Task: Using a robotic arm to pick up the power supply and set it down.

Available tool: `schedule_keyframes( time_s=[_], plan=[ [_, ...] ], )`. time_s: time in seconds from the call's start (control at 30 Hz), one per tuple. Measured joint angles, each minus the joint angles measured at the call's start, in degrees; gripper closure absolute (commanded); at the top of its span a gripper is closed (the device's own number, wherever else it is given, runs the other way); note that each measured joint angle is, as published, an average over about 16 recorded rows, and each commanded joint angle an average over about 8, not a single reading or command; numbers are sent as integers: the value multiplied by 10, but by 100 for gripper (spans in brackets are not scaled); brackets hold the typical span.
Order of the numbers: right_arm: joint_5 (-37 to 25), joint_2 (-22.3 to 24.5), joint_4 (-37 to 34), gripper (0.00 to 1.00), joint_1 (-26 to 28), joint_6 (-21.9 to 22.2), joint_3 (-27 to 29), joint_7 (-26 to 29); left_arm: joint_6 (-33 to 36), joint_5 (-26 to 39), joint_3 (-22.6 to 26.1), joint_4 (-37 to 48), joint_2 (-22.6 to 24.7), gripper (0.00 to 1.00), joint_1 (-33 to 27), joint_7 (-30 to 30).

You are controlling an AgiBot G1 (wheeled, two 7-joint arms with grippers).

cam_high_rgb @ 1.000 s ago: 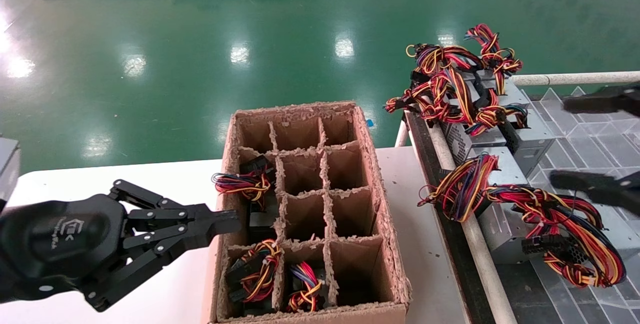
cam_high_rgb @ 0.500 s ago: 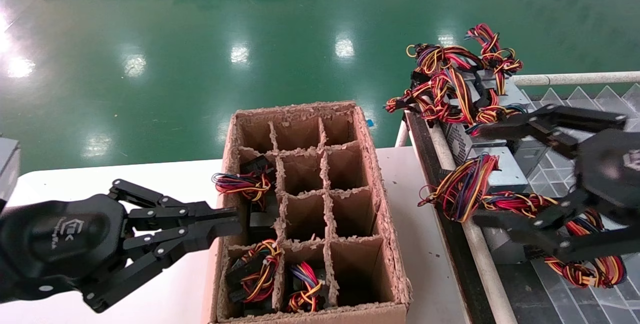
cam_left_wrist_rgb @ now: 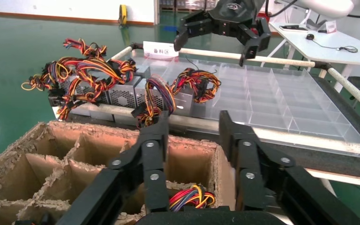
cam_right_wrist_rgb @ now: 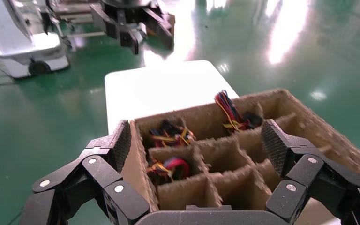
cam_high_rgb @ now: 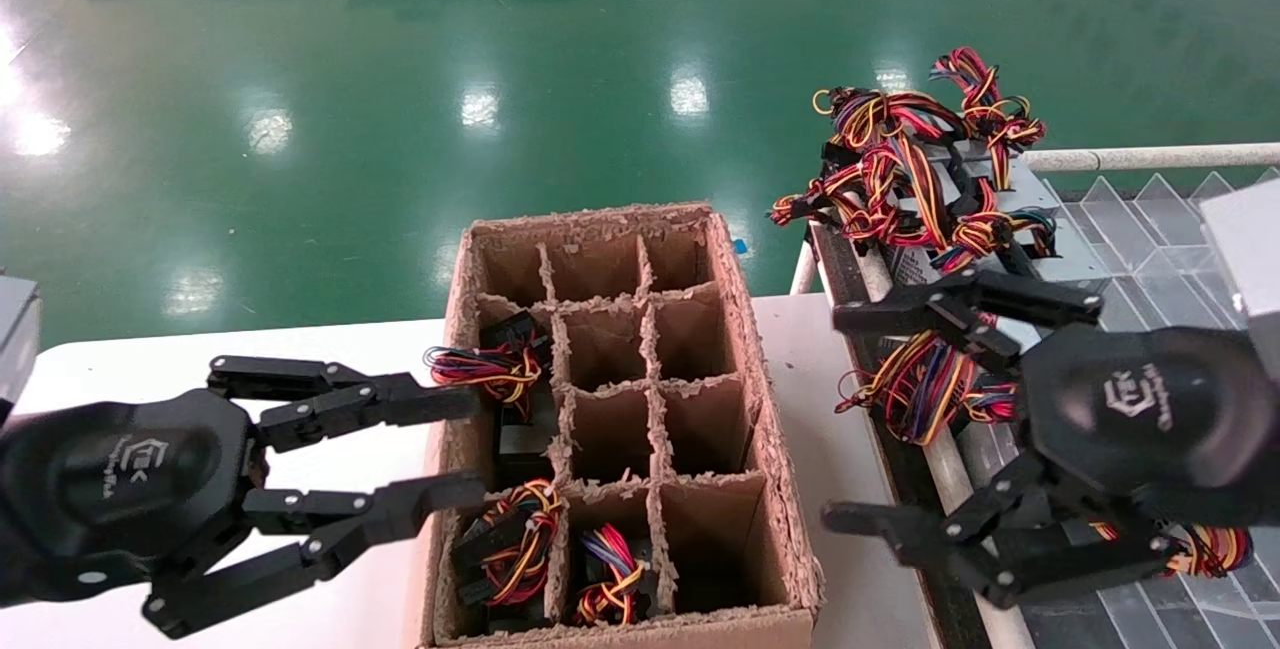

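The power supply (cam_left_wrist_rgb: pixel 183 102), a silver-grey box, lies at the clear tray's edge nearest the carton. In the head view my right gripper hides most of it; only its red, yellow and black wire bundle (cam_high_rgb: pixel 925 384) shows. My right gripper (cam_high_rgb: pixel 845 417) hangs open over that tray edge with nothing between its fingers, which point toward the carton (cam_right_wrist_rgb: pixel 197 136). My left gripper (cam_high_rgb: pixel 462 447) stands open and empty against the carton's left wall (cam_left_wrist_rgb: pixel 193 123). The left wrist view shows the right gripper (cam_left_wrist_rgb: pixel 213 47) high above the tray.
The cardboard carton (cam_high_rgb: pixel 770 409) with divider cells sits on the white table (cam_high_rgb: pixel 200 359); three left cells hold wired units. A cluster of grey boxes with knotted wires (cam_high_rgb: pixel 920 169) crowds the back of the clear tray (cam_high_rgb: pixel 1150 229). A pipe rail (cam_high_rgb: pixel 1130 158) borders the tray.
My left gripper's fingers have spread from nearly shut to open. My right gripper has swung left over the tray's edge toward the carton, covering the power supply.
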Motion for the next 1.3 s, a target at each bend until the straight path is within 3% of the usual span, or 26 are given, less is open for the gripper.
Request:
schedule_keyframes(
  time_s=[0.63,1.3],
  plan=[
    [25,-73,47,0,-174,12,134,-21,0,0,0,0,0,0,0,0],
    [27,-76,48,0,-180,13,139,-22,0,0,0,0,0,0,0,0]
  ],
)
